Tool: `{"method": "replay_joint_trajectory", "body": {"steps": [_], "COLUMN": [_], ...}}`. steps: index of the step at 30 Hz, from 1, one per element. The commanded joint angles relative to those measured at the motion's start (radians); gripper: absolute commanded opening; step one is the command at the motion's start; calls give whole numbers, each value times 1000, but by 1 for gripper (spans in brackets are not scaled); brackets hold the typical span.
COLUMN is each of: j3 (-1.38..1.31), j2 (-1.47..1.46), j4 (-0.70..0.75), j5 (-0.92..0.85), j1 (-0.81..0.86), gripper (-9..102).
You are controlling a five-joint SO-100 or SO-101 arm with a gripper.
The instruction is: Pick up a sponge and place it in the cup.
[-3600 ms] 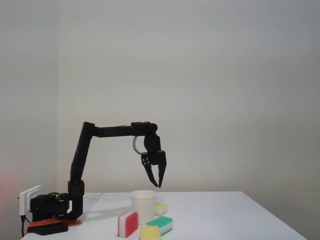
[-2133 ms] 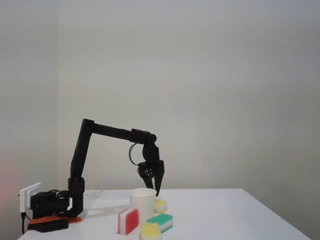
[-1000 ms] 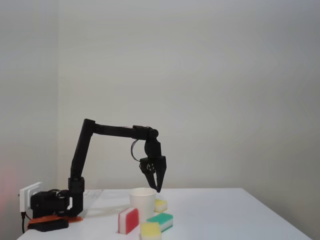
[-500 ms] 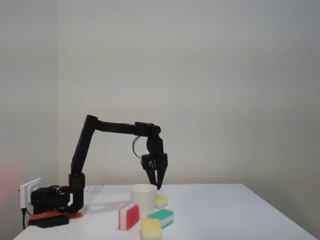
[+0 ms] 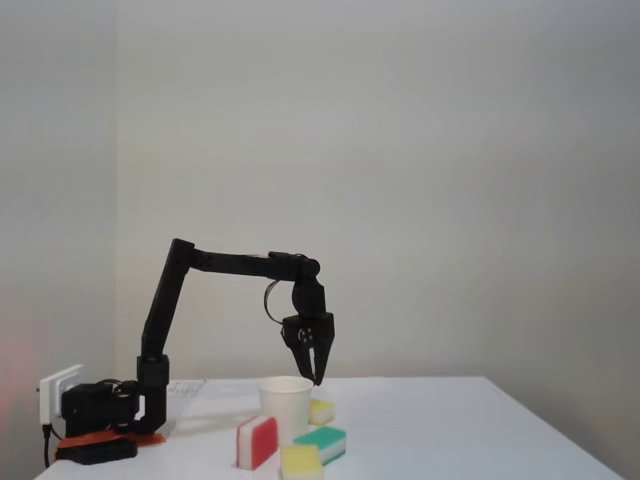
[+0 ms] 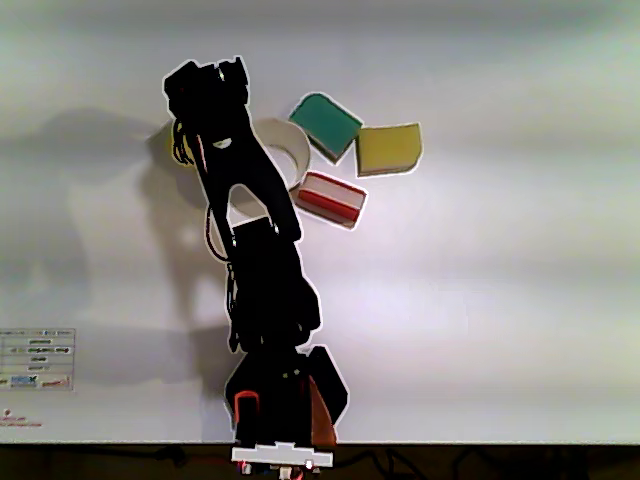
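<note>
White bench [image 5: 450,430] carries the white paper cup [image 5: 287,405], standing upright. The pale-yellow sponge [image 5: 321,411] lies just behind the cup in the fixed view, on its right side, resting on the bench. The black pincer [image 5: 316,376] hangs point-down above the cup's right rim and over that sponge, its fingers nearly closed and gripping nothing. In front of the cup in the fixed view sit a red-and-white sponge [image 5: 256,442], a green-and-white sponge [image 5: 322,444] and a deeper-yellow sponge [image 5: 300,462]. In the other view the arm [image 6: 262,270] covers part of the cup [image 6: 285,145].
</note>
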Motion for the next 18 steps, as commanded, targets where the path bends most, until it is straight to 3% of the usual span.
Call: {"method": "replay_joint_trajectory", "body": {"steps": [1, 14, 18], "j3": [-20, 6, 11], "j2": [26, 48, 49], "j4": [12, -3, -12], "j5": [9, 66, 66], "j1": [-20, -35, -35], "gripper": [3, 10, 19]}}
